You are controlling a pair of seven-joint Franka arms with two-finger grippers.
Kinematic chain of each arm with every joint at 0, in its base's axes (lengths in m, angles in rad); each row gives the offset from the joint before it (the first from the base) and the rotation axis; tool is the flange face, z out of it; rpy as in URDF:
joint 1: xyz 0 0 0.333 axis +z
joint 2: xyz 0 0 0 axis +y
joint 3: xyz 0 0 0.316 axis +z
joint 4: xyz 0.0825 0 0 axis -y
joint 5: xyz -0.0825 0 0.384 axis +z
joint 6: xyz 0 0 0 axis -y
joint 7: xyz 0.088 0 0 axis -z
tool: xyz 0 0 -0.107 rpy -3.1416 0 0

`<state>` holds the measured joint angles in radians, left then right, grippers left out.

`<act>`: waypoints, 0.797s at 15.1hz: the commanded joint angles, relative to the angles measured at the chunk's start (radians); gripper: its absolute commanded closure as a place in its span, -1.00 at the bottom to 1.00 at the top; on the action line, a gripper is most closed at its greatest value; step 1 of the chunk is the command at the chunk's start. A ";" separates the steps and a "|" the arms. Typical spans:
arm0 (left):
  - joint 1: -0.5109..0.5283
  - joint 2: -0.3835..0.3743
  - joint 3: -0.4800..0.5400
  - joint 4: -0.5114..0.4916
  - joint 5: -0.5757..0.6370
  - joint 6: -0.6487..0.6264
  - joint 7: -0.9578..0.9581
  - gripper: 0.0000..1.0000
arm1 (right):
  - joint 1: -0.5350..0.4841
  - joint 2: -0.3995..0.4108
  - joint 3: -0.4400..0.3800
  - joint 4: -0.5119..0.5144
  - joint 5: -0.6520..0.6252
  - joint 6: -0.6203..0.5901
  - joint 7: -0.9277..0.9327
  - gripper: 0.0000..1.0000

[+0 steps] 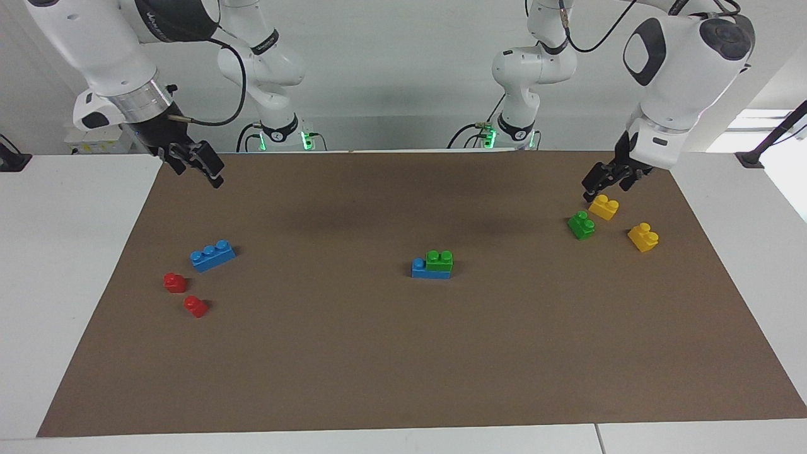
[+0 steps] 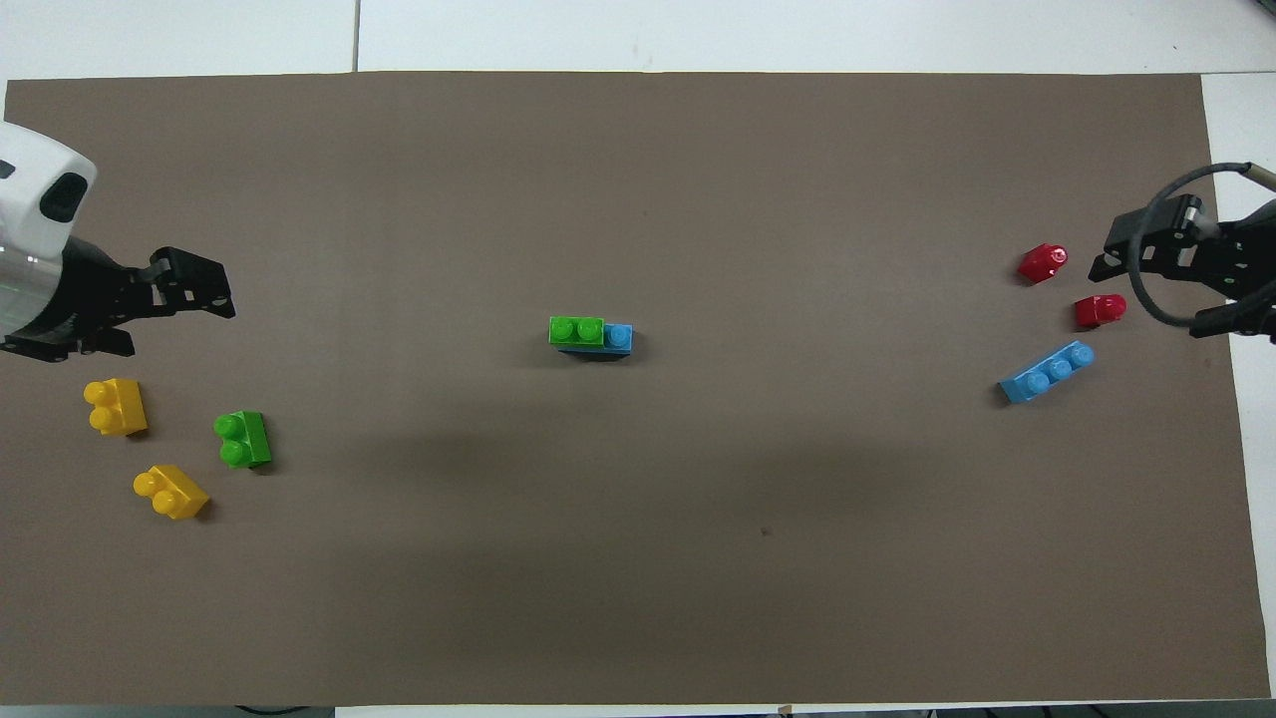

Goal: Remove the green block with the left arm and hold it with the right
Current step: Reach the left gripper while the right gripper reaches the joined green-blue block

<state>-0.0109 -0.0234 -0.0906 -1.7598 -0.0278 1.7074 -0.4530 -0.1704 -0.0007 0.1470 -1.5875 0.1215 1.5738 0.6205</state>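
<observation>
A green block with two studs sits on top of a blue brick in the middle of the brown mat; the pair also shows in the overhead view, green block on blue brick. A second, loose green block lies at the left arm's end, beside two yellow bricks. My left gripper is open and empty, raised over the mat beside the yellow brick. My right gripper, with its wire loop, is open and empty, raised over the mat's right-arm end.
Two yellow bricks lie at the left arm's end. A blue three-stud brick and two red pieces lie at the right arm's end. The brown mat covers the white table.
</observation>
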 commanded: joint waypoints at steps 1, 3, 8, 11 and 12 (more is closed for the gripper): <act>-0.056 -0.058 0.008 -0.082 0.006 0.040 -0.272 -1.00 | 0.005 -0.022 0.011 -0.032 0.076 0.015 0.470 -0.93; -0.072 -0.061 0.008 -0.095 0.002 0.070 -0.454 -1.00 | 0.011 -0.015 0.011 -0.039 0.148 0.029 0.670 -0.90; -0.112 -0.078 0.008 -0.138 -0.024 0.112 -0.820 -1.00 | 0.011 0.022 0.009 -0.091 0.311 0.028 0.746 -0.85; -0.152 -0.084 0.006 -0.173 -0.038 0.146 -0.987 -1.00 | 0.011 0.094 0.011 -0.085 0.414 0.041 0.783 -0.84; -0.168 -0.084 0.008 -0.187 -0.038 0.162 -1.033 -1.00 | 0.012 0.111 0.011 -0.085 0.438 0.057 0.783 -0.84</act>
<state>-0.1380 -0.0686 -0.0964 -1.8788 -0.0467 1.8196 -1.3792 -0.1526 0.0686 0.1554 -1.6706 0.4959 1.5983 1.3849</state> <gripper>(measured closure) 0.000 0.097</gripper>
